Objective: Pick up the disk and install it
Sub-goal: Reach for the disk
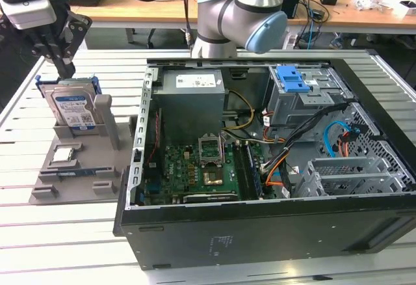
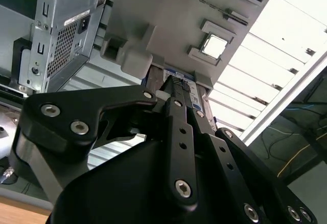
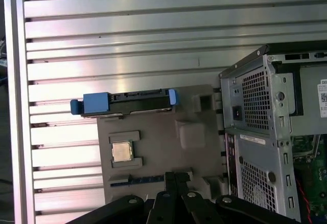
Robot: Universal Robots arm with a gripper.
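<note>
Nearest, the open computer case sits on the slatted bench. Beside it, toward the exterior view's left, the disk stands upright in a grey holder. Just above the disk's top edge hangs the hand, clenched on nothing.

Disk: silver metal face, dull sheen; white-blue paper label; smooth blue plastic carrier. Holder beneath: grey matt plastic. Chip: bright metal lid. Table: ribbed aluminium slats, brushed, catching light. Computer case: black matt outer wall; bare grey perforated sheet metal inside. Latch: blue plastic. Gripper: black, matt, smooth; shiny metal screws. Arm: satin grey metal, pale blue caps. Desk: wood.
</note>
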